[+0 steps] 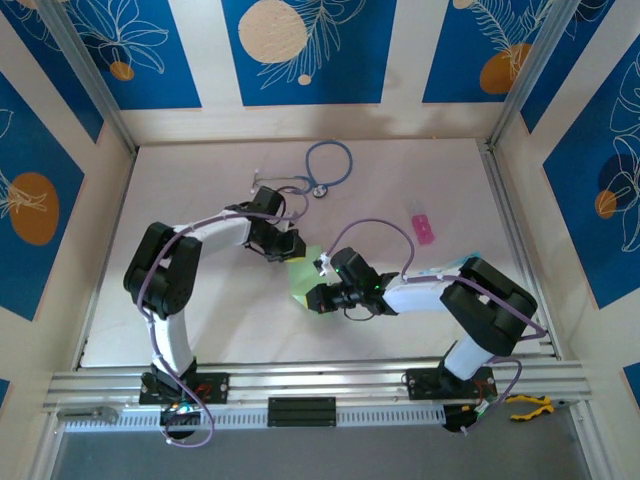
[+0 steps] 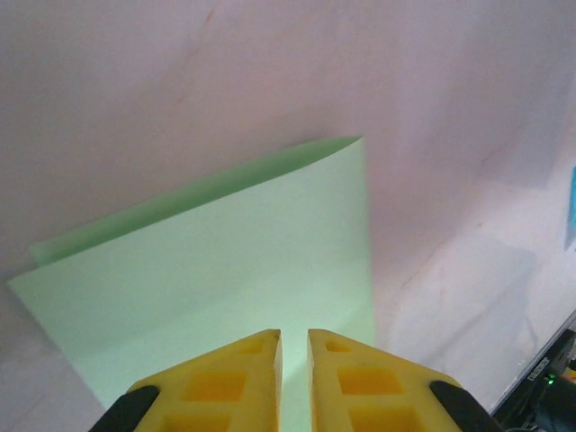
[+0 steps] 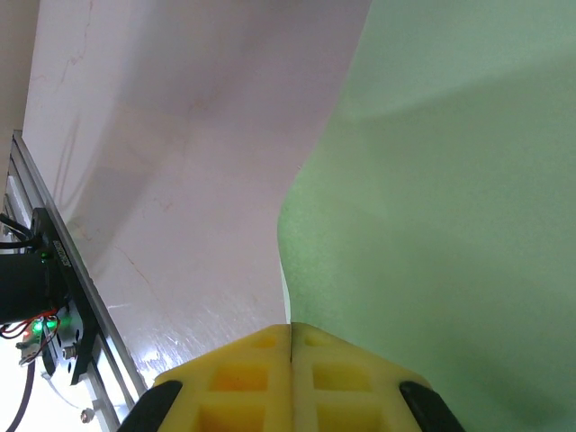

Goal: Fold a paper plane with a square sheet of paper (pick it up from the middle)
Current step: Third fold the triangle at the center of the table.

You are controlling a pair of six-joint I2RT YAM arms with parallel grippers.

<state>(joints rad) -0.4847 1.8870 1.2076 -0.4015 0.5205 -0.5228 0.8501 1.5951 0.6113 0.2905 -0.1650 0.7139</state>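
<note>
The square sheet of paper, pale green, lies mid-table between my two grippers. In the left wrist view the paper is folded over, with a lower layer peeking out along its far edge. My left gripper hovers over its near part, jaws a narrow slit apart with green showing through the slit. From above, that left gripper sits at the sheet's upper left edge. My right gripper is shut, and the curved, lifted edge of the paper runs straight into the seam. Seen from the top, the right gripper is at the sheet's lower edge.
A blue stethoscope lies at the back centre. A small pink block sits to the right, and a teal-and-white packet pokes out beside the right arm. Yellow-handled pliers rest on the front rail.
</note>
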